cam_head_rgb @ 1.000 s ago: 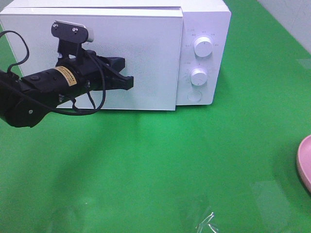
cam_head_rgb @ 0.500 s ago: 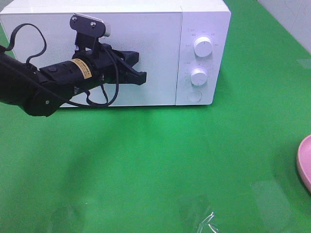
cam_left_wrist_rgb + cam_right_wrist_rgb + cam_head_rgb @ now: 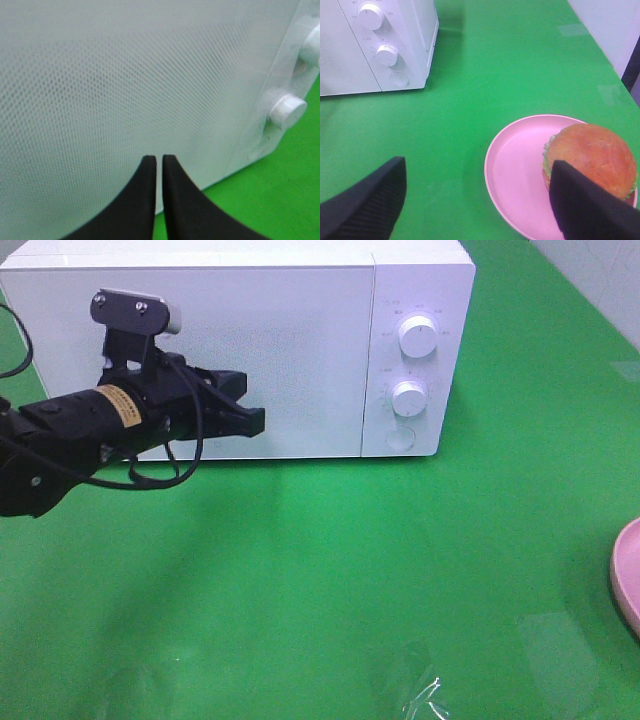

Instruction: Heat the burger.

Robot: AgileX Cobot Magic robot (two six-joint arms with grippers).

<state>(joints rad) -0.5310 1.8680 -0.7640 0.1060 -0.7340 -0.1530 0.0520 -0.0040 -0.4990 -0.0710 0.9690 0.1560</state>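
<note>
A bright green counter (image 3: pixel 330 580) fills the overhead view, with faint clear patches of tape or film near its front edge, too glossy to identify. At the right border only a sliver of a pink plate (image 3: pixel 627 575) shows, the rest cut off. The right wrist view shows that plate more fully, with the burger (image 3: pixel 592 159) sitting on one side of it. The right hand (image 3: pixel 477 200) hangs above the plate, spread wide and holding nothing. Farther back the left hand (image 3: pixel 252 421) hovers in front of the white microwave (image 3: pixel 300 340), its door closed, the fingertips almost pinched together with only a thin slit between them and nothing held. Pale wall shows beyond the counter's far right corner.
</note>
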